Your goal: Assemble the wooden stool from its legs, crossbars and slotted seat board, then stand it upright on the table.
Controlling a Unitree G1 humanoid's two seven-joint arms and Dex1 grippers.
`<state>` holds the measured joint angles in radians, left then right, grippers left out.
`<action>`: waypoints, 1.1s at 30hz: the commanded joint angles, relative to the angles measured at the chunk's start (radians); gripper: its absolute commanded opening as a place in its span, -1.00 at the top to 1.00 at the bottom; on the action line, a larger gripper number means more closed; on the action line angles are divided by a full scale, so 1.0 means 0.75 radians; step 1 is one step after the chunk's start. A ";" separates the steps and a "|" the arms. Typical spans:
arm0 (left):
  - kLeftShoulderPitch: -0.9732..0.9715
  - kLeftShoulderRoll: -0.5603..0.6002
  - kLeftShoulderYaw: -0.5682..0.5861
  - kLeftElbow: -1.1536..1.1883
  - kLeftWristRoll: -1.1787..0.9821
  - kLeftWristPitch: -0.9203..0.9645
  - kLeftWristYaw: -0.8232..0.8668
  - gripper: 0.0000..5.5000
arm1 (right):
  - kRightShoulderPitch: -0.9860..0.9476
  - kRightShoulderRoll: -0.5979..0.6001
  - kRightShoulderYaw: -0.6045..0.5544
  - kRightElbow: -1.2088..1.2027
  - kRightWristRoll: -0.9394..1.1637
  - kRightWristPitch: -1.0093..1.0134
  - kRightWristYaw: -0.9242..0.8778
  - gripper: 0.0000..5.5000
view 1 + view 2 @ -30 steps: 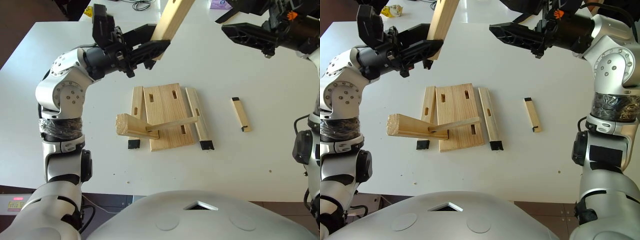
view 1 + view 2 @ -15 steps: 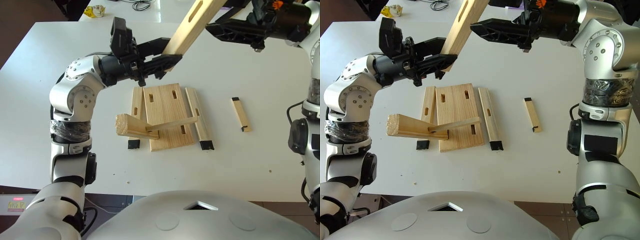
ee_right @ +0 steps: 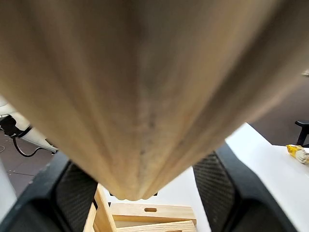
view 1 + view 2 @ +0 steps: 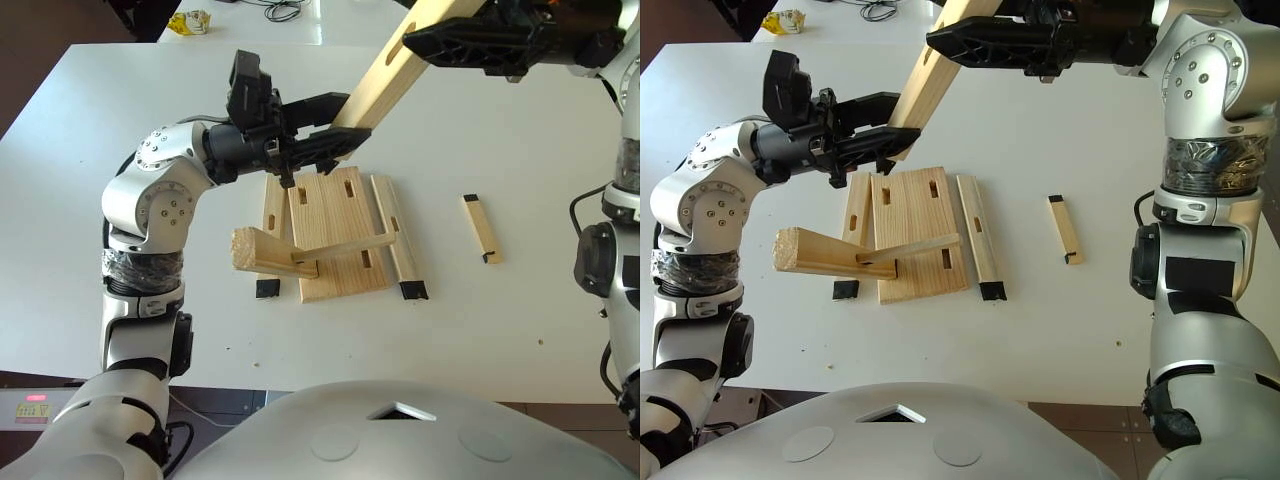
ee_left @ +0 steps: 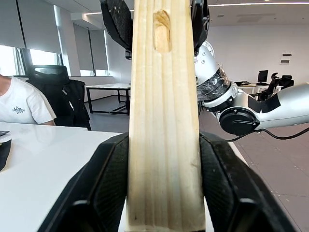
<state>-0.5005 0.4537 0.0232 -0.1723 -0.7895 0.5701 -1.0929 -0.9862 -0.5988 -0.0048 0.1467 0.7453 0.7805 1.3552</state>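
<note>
Wooden leg (image 4: pixel 385 82), tilted, between left jaws

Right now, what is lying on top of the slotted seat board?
A thin crossbar lies across the seat board, apparently joined to a thick leg whose end overlaps the board's left edge. The wood under them is hidden.

The white table (image 4: pixel 120 130) is stretching wide under the head camera. Beyond its far edge, a crumpled yellow wrapper (image 4: pixel 191 20) is lying on a second white surface, a black cable (image 4: pixel 284 9) looping nearby. Behind, a black office chair (image 5: pixel 50 77) is standing near a desk (image 5: pixel 108 87).
</note>
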 commanded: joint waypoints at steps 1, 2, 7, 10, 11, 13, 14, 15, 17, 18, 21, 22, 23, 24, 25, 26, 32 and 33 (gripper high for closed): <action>-0.010 0.021 -0.015 0.012 -0.010 0.020 -0.047 0.26 | -0.048 -0.015 0.005 -0.021 0.002 0.012 0.028 0.17; -0.012 0.026 -0.015 0.018 -0.010 0.023 -0.053 0.26 | -0.051 -0.018 0.006 -0.023 0.003 0.016 0.036 0.21; -0.024 0.044 -0.009 0.049 -0.018 0.044 -0.081 0.26 | -0.052 -0.028 0.021 -0.036 -0.005 0.030 0.066 0.23; -0.028 0.054 -0.013 0.076 0.004 0.034 -0.098 0.26 | -0.046 -0.037 0.041 -0.048 -0.021 0.025 0.085 0.24; -0.031 0.055 -0.015 0.082 0.009 0.033 -0.102 0.26 | -0.045 -0.042 0.049 -0.050 -0.031 0.019 0.089 0.24; -0.040 0.057 -0.015 0.093 0.019 0.027 -0.104 0.26 | -0.035 -0.051 0.067 -0.055 -0.052 -0.002 0.098 0.24; -0.047 0.056 -0.014 0.100 0.026 0.021 -0.103 0.26 | -0.029 -0.057 0.077 -0.060 -0.064 -0.011 0.104 0.24; -0.054 0.051 -0.011 0.107 0.035 0.012 -0.098 0.26 | -0.020 -0.061 0.086 -0.066 -0.074 -0.022 0.108 0.24; -0.069 0.039 -0.006 0.121 0.049 0.000 -0.084 0.26 | -0.006 -0.066 0.099 -0.072 -0.088 -0.037 0.110 0.24; -0.075 0.034 -0.005 0.126 0.058 -0.007 -0.080 0.26 | -0.001 -0.067 0.105 -0.074 -0.097 -0.048 0.107 0.24; -0.084 0.022 -0.011 0.130 0.082 -0.028 -0.074 0.26 | 0.012 -0.068 0.116 -0.078 -0.115 -0.073 0.096 0.24; -0.085 0.019 -0.012 0.129 0.087 -0.029 -0.073 0.26 | 0.015 -0.068 0.120 -0.079 -0.121 -0.082 0.092 0.24; -0.085 0.017 -0.015 0.126 0.099 -0.035 -0.070 0.26 | 0.020 -0.069 0.124 -0.080 -0.126 -0.093 0.089 0.24; -0.086 0.015 -0.020 0.126 0.115 -0.043 -0.061 0.26 | 0.025 -0.071 0.127 -0.079 -0.134 -0.107 0.087 0.24; -0.087 0.013 -0.027 0.127 0.136 -0.053 -0.052 0.26 | 0.029 -0.072 0.129 -0.079 -0.138 -0.115 0.083 0.24; -0.092 0.011 -0.035 0.137 0.163 -0.051 -0.027 0.26 | 0.033 -0.071 0.131 -0.075 -0.140 -0.124 0.079 0.24; -0.100 0.021 -0.113 0.202 0.330 -0.131 0.003 -0.12 | 0.064 -0.066 0.138 -0.092 -0.190 -0.191 0.055 0.26; -0.095 0.022 -0.121 0.208 0.353 -0.152 0.003 -0.17 | 0.068 -0.064 0.135 -0.093 -0.202 -0.203 0.049 0.26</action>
<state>-0.5582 0.4590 -0.0524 -0.0329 -0.5755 0.4900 -1.1128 -0.9439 -0.6428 0.0940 0.0973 0.6026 0.6497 1.3864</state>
